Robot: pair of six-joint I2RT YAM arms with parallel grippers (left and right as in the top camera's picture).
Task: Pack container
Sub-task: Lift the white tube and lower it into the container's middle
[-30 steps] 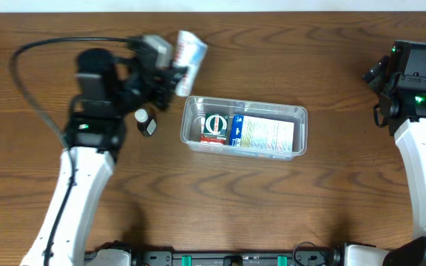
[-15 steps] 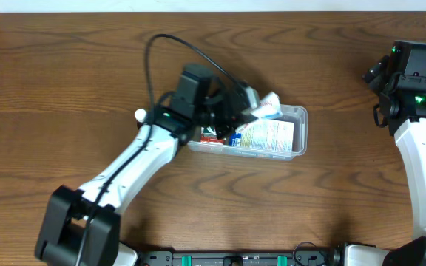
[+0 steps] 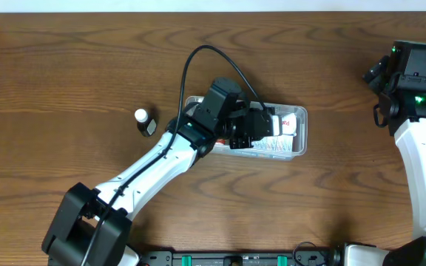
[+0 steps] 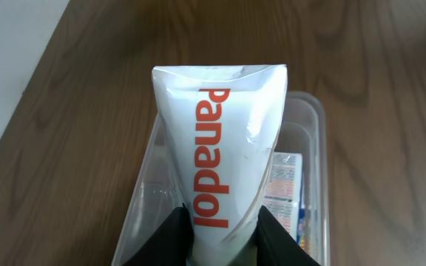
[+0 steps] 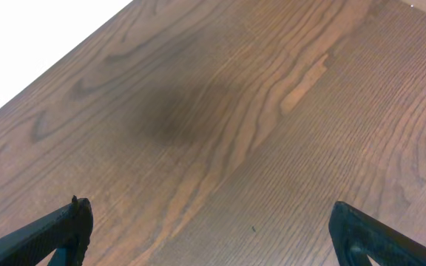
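The clear plastic container [image 3: 300,133] lies mid-table, also seen in the left wrist view [image 4: 313,118]. My left gripper [image 3: 261,125] is over it, shut on a white Panadol tube [image 4: 220,155] with red lettering; the tube's flat end [image 3: 287,125] points toward the container's right end. A blue and white box [image 3: 276,147] lies inside the container, shown in the left wrist view too [image 4: 283,193]. My right gripper [image 5: 209,229] is open and empty over bare wood at the table's far right.
A small dark bottle with a white cap [image 3: 145,122] lies on the table left of the container. The left arm [image 3: 146,174] stretches diagonally from the front left. The right arm [image 3: 420,133] stands along the right edge.
My left gripper has carried the Panadol tube from the back left to over the container and lowered it toward the right end. The right arm has not moved.
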